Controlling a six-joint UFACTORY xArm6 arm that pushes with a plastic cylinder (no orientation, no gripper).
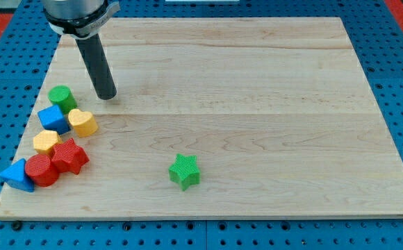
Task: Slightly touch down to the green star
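The green star (185,171) lies alone on the wooden board (257,83), a little left of centre near the view's bottom. My tip (107,96) is at the end of the dark rod at the view's upper left. It is far from the star, up and to the left of it. The tip stands just right of the green cylinder (62,98) and touches no block.
A cluster of blocks sits at the board's left edge: a blue cube (54,119), a yellow heart (83,122), a yellow block (46,142), a red star-like block (69,155), a red cylinder (42,170) and a blue triangle (17,175).
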